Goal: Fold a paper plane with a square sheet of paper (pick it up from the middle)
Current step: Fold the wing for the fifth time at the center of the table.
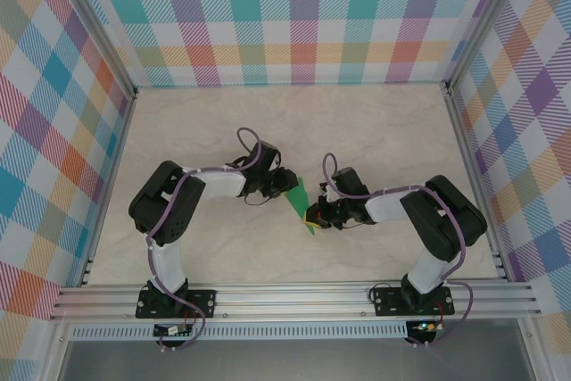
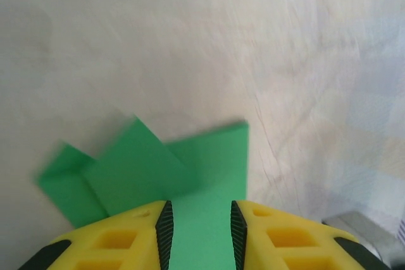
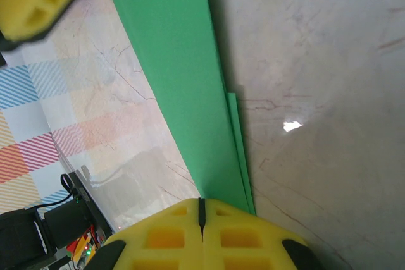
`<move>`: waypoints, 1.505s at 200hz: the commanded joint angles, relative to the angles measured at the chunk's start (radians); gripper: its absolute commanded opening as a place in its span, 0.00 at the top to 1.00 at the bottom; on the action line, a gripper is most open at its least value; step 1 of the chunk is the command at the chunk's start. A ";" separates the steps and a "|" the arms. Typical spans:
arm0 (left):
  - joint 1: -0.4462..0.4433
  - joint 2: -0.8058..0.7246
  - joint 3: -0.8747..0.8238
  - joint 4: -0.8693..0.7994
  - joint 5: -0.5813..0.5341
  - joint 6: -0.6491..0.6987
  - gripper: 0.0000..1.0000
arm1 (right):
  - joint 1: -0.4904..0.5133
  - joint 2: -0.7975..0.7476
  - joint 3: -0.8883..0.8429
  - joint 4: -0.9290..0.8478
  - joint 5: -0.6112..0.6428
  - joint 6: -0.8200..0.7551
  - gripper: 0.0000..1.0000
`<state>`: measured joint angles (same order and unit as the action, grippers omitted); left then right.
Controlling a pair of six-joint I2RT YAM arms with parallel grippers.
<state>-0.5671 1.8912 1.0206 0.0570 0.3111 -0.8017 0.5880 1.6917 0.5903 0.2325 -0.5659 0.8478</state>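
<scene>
The right fingers (image 3: pixel 183 219) are clenched tight on the near end of the green paper (image 3: pixel 177 61), which runs away from them as a long folded strip with a second, narrower layer showing along one edge. The left fingers (image 2: pixel 149 219) stand partly parted at the other end of the paper, which shows flat in the gap between them and spreads beyond as overlapping folded flaps. I cannot tell whether their tips press on it.

From above, the paper (image 1: pixel 299 201) sits as a small pointed shape between the two sets of fingers, near the middle of the pale desk (image 1: pixel 375 131). The left arm reaches to its left side and the right arm to its right.

This looks like a crease being made partway through the folding. To do it well, the clenched pair should hold the paper steady. The parted pair should line the layers up edge to edge before pressing, then press along the fold rather than across it, without tugging the thin paper.
</scene>
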 commanded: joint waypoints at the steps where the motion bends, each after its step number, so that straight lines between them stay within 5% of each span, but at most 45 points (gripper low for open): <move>1: 0.061 0.020 0.039 -0.061 -0.067 0.050 0.67 | 0.004 0.020 -0.033 -0.125 -0.006 -0.023 0.99; 64: 0.092 -0.078 0.087 -0.143 -0.025 0.065 0.61 | 0.004 -0.007 -0.028 -0.090 -0.026 0.003 0.97; 95: 0.052 -0.199 0.076 -0.246 -0.107 0.065 0.55 | 0.004 -0.098 -0.032 -0.065 -0.033 0.021 0.90; 131: -0.059 -0.269 0.076 -0.397 -0.237 0.025 0.41 | -0.009 -0.274 0.015 -0.296 0.133 -0.054 0.79; 196: -0.239 -0.142 0.175 -0.572 -0.405 -0.081 0.32 | -0.063 -0.343 0.020 -0.408 0.231 -0.111 0.68; 301: -0.243 -0.053 0.228 -0.538 -0.345 -0.082 0.32 | -0.063 -0.300 0.020 -0.367 0.168 -0.136 0.65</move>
<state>-0.8093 1.8252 1.2221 -0.4919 -0.0467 -0.8753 0.5243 1.3727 0.5911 -0.1402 -0.3573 0.7422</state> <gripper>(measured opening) 0.685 0.354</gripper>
